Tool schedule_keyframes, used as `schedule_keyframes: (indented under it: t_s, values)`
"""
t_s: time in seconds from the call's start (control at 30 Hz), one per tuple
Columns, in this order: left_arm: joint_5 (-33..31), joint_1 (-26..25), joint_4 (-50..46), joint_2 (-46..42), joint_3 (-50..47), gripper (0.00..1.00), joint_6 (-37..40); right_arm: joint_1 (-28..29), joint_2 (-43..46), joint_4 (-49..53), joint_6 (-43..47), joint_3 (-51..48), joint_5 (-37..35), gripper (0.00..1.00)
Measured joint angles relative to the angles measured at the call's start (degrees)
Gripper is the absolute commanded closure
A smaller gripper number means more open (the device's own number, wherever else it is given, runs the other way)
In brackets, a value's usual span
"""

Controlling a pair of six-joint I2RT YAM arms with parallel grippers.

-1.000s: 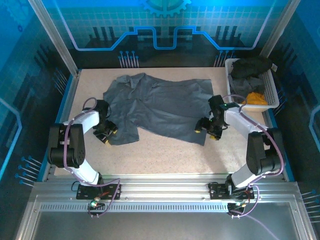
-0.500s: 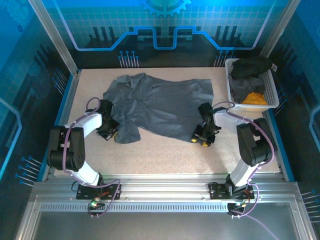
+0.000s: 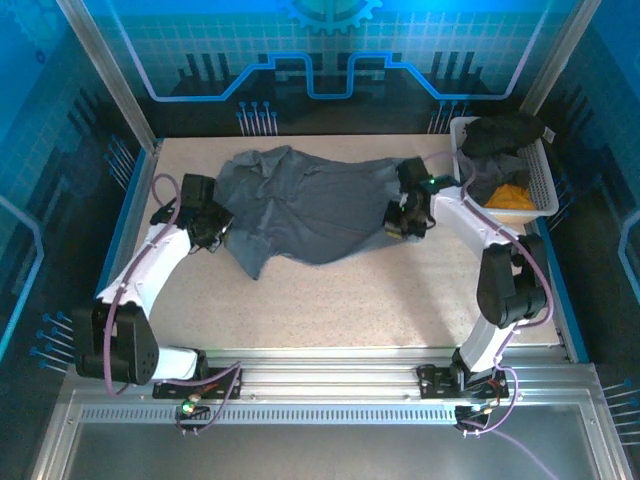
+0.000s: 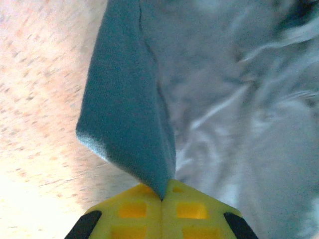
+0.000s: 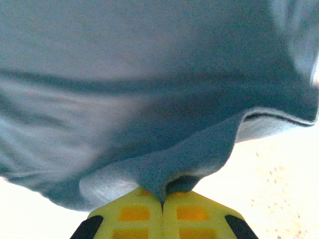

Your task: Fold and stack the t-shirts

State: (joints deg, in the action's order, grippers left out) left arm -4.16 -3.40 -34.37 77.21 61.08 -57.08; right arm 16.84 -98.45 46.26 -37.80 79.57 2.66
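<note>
Item: one large slate-grey t-shirt (image 3: 312, 205). It lay spread and rumpled across the far half of the table (image 3: 350, 300) and was lifted where it was pinched at either side.

Left gripper (image 4: 162, 198): yellow jaws were clenched on a fold at the shirt's left edge, the cloth rising in a peak from the tips.

Right gripper (image 5: 163, 200): jaws were clamped on the hem at the shirt's right side.

White basket (image 3: 548, 180), far right corner: it held a black shirt (image 3: 505, 130), a lighter grey shirt (image 3: 484, 176) and an orange-yellow shirt (image 3: 512, 197), heaped together.
</note>
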Motion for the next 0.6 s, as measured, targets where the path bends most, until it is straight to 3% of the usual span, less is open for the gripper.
schedule_keyframes:
  t_s: [0.33,0.6]
  values:
    - [-1.8,0.4,3.9,-2.7,22.7,1.00,0.0,0.0,3.0,1.7,7.5,28.9,-0.9,1.00]
    - [-3.9,0.6,7.7,-11.0,29.7,1.00,0.2,-0.8,13.3,-1.4,9.4,31.7,-0.9,1.00]
